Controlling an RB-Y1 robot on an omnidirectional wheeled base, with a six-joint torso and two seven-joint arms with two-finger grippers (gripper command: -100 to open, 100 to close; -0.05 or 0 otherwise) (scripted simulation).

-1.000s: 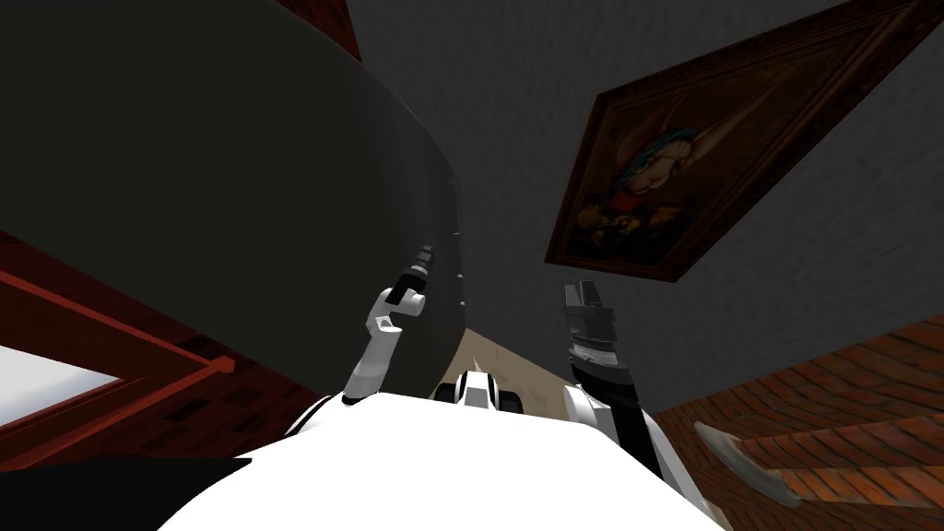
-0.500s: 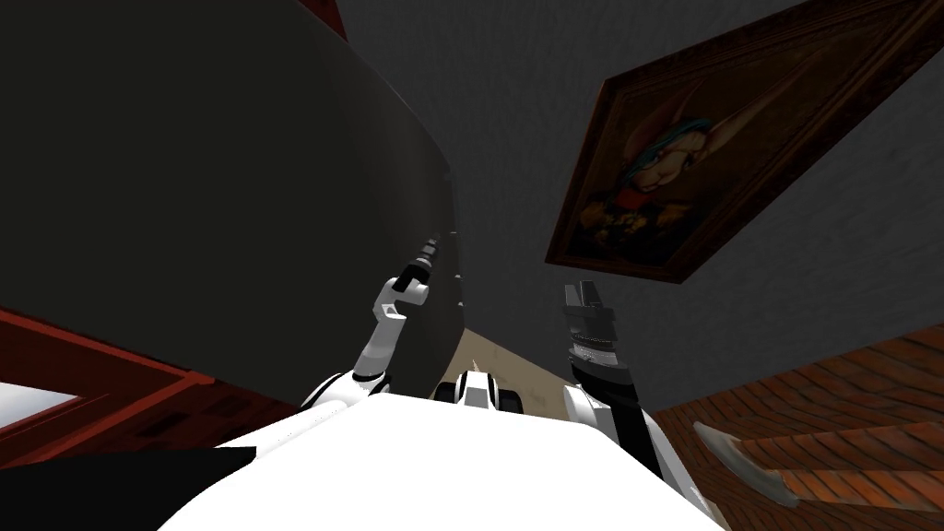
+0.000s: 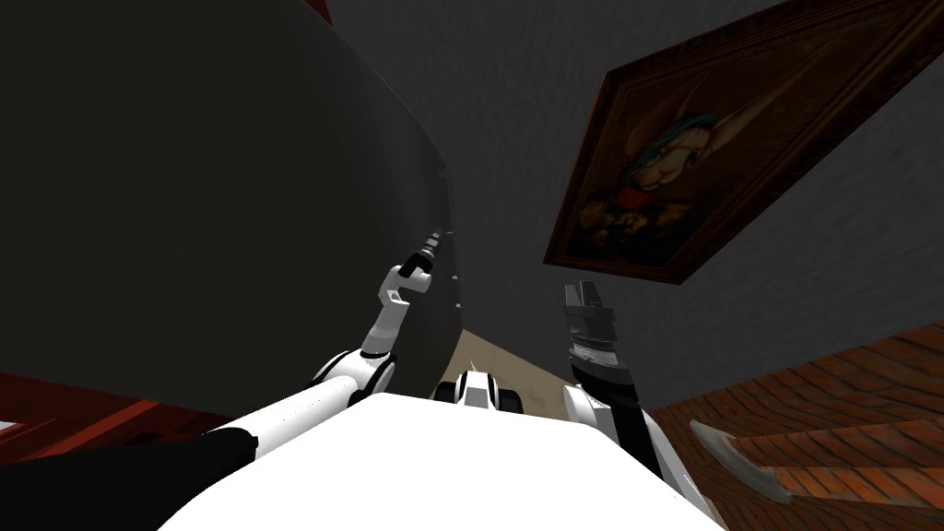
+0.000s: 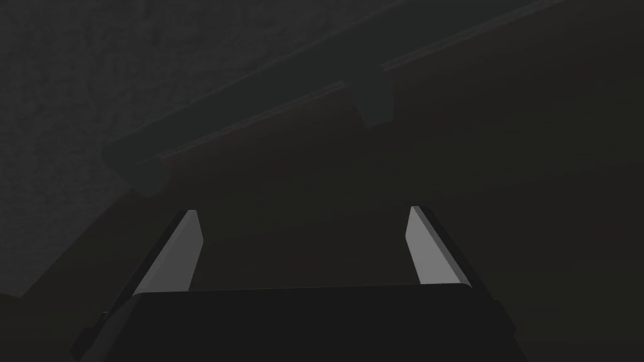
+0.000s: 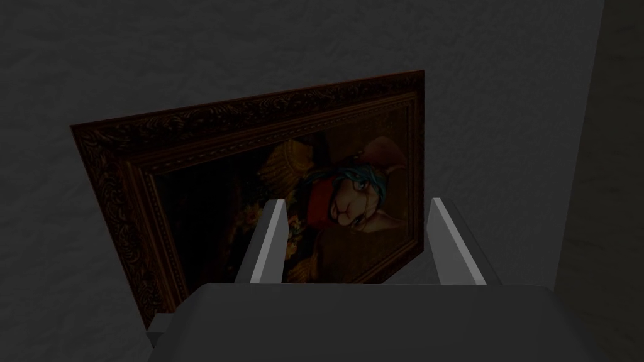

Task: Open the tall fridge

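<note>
Left arm: stretched forward and up from the shoulder, forearm nearly straight, reaching to the right-hand edge of the fridge front.
Left gripper [image 3: 433,243]: spread wide with nothing between the fingers [image 4: 181,248]. The tips stop short of the handle and are clear of it.
Right arm: raised beside the chest, well to the right of the fridge. The right gripper [image 3: 581,293] points upward with its blades set wide apart and nothing held.
Change: the left arm has stretched further in the last second, and more of the upper arm is now showing. Its gripper has climbed along the fridge's edge. My own view has swung too, so the red-brown woodwork at lower left has slid almost out. The right arm is where it was.
Handle [image 4: 251,119]: a dark bar crossing on a slant just beyond the left fingertips. It stands off the door on a short mount, and its blunt end lies near one fingertip.
Fridge [image 3: 230,184]: tall and dark, close in front on the left, door shut.
Open room: a narrow strip of pale floor [image 3: 493,350] runs between the fridge's right edge and the grey wall [image 3: 516,111], and the right arm stands in that gap.
</note>
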